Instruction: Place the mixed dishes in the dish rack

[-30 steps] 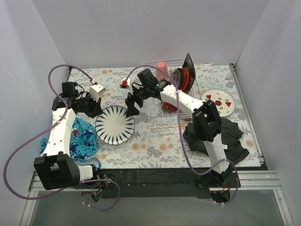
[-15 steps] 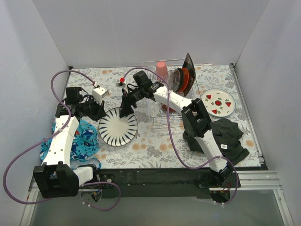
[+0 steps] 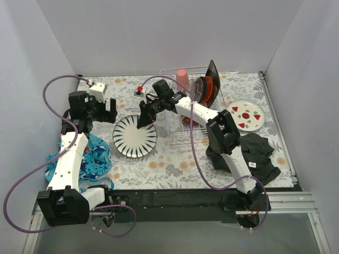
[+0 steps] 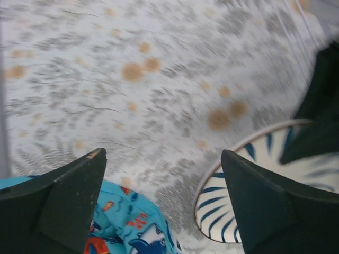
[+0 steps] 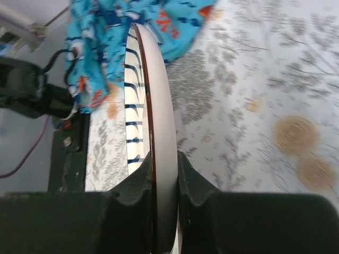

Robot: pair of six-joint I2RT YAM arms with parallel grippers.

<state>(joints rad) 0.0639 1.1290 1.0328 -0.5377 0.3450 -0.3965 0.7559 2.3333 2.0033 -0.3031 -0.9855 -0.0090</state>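
Observation:
The white plate with black stripes (image 3: pixel 133 138) is held up above the flowered table left of the dish rack (image 3: pixel 186 114). My right gripper (image 3: pixel 143 120) is shut on its far rim; in the right wrist view the plate's edge (image 5: pixel 159 121) runs between the closed jaws (image 5: pixel 162 170). My left gripper (image 3: pixel 109 110) hangs open just left of the plate, touching nothing. In its wrist view the open gripper (image 4: pixel 163 154) frames bare table, with the striped plate (image 4: pixel 262 148) at the right. The rack holds a pink cup (image 3: pixel 181 78), a black plate (image 3: pixel 212 78) and red-orange dishes (image 3: pixel 204 88).
A white plate with red marks (image 3: pixel 247 115) lies right of the rack. A black cloth (image 3: pixel 258 154) sits under the right arm. A blue patterned cloth (image 3: pixel 91 154) lies at the left beside the striped plate, and shows as blue cloth (image 4: pixel 127 222) in the left wrist view.
My left gripper opened and drew back up and left, away from the striped plate. My right gripper came down on the plate's far rim and shut on it.

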